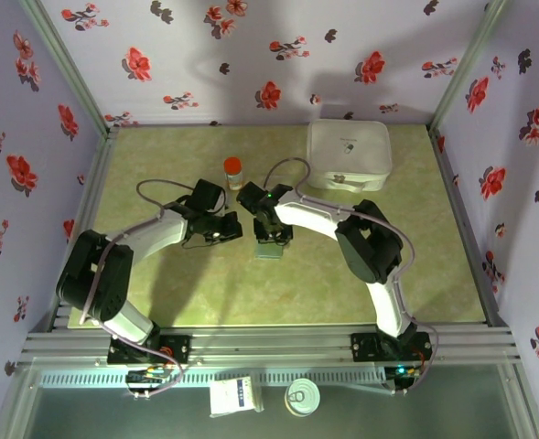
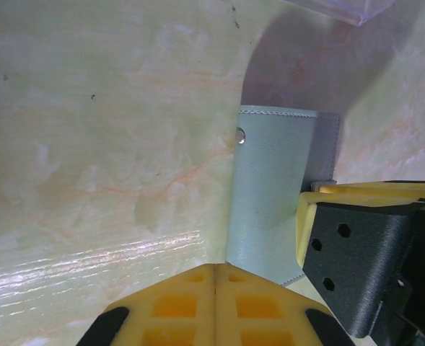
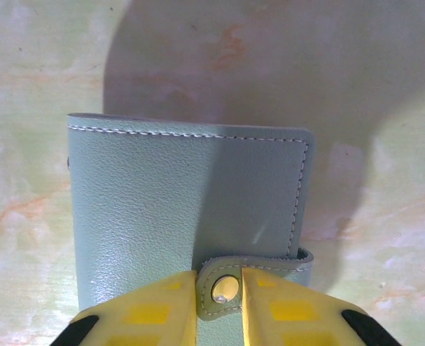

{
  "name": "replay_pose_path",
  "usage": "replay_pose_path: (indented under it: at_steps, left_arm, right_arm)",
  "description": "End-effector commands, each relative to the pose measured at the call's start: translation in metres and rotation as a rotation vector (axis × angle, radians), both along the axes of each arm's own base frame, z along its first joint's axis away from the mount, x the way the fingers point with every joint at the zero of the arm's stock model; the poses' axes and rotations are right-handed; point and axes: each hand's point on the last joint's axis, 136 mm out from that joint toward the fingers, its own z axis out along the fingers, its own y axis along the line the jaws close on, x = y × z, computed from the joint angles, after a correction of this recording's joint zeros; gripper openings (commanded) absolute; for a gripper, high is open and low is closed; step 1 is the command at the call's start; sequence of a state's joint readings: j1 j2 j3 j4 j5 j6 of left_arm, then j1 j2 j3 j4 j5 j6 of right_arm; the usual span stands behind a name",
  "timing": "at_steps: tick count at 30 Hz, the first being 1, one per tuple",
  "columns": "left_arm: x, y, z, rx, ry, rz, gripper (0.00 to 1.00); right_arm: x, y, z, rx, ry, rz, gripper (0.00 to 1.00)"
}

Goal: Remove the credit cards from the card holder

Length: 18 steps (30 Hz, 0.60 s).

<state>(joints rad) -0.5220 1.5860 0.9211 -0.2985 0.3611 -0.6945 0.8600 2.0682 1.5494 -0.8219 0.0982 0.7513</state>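
The card holder [image 1: 269, 248] lies closed and flat on the table's middle, dull teal with white stitching [image 3: 190, 194]. A strap tab with a metal snap [image 3: 225, 288] wraps over its edge. My right gripper [image 3: 221, 282] stands over that tab, a yellow finger touching each side of it. My left gripper [image 2: 216, 277] is shut with nothing between its fingers, its tips just short of the card holder [image 2: 270, 187]. The right arm's yellow finger [image 2: 307, 216] shows beside it. In the top view the right gripper is at the holder, the left [image 1: 235, 229] just short of it. The credit cards are hidden.
An orange-capped bottle [image 1: 233, 170] stands just behind the grippers. A white zip case [image 1: 349, 155] sits at the back right. A clear plastic sheet edge [image 2: 342, 7] lies beyond the holder. Flowered walls enclose the table on three sides.
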Motion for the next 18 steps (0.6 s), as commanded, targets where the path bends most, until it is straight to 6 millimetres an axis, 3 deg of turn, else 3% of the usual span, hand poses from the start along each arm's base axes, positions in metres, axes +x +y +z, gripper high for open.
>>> replay_pose_path:
  at_steps: [1,12,18]
  left_arm:
    - [0.006,-0.018,0.005,-0.037,-0.013,-0.031,0.00]
    - [0.016,-0.060,-0.014,-0.115,0.036,-0.052,0.00]
    - [0.007,-0.060,-0.048,-0.083,0.113,-0.045,0.00]
  right_arm:
    - [-0.009,0.000,-0.019,0.024,0.047,0.020,0.17]
    - [-0.008,-0.003,-0.009,0.102,0.034,0.038,0.00]
    - [-0.007,-0.005,-0.004,0.117,0.025,0.038,0.00]
